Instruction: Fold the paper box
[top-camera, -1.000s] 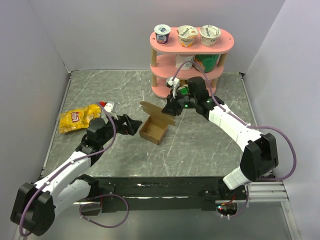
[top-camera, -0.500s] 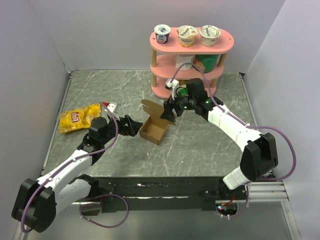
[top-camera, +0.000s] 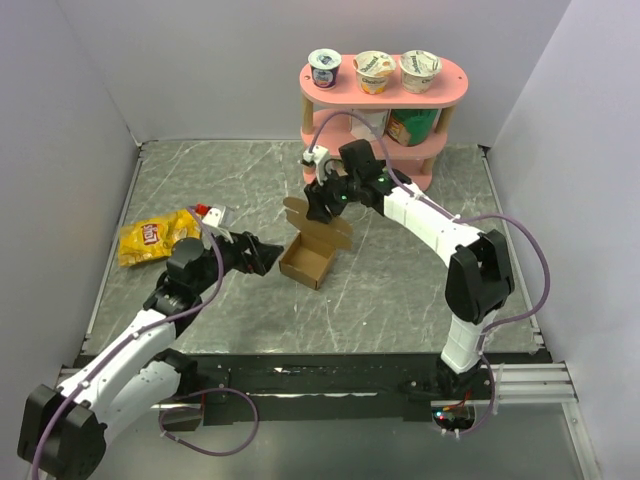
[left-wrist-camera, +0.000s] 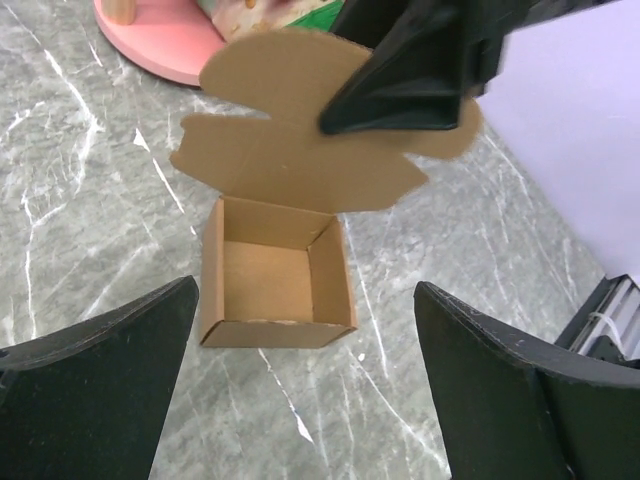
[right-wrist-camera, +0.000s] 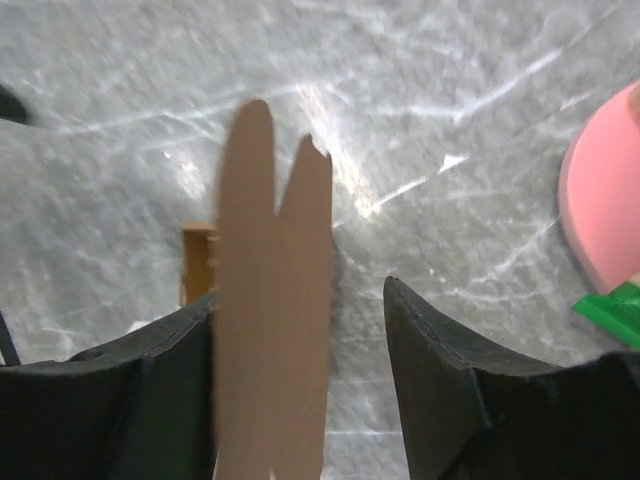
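Note:
The paper box (top-camera: 306, 263) is a small brown cardboard box, open on top, in the middle of the table. Its lid flap (top-camera: 318, 226) stands up at the far side. It also shows in the left wrist view (left-wrist-camera: 275, 278), with the lid (left-wrist-camera: 290, 160) behind it. My left gripper (top-camera: 264, 257) is open and empty, just left of the box and well above it (left-wrist-camera: 310, 400). My right gripper (top-camera: 321, 198) is open above the lid. In the right wrist view (right-wrist-camera: 300, 400) the lid (right-wrist-camera: 272, 300) stands edge-on between the jaws, against the left finger.
A pink three-tier shelf (top-camera: 385, 85) with yogurt cups and packets stands at the back, close behind the right gripper. A yellow snack bag (top-camera: 155, 238) lies at the left. Grey walls close in the table on both sides.
My right gripper has moved left and farther back, onto the top of the lid flap. The lid now stands more upright. My left gripper has barely moved.

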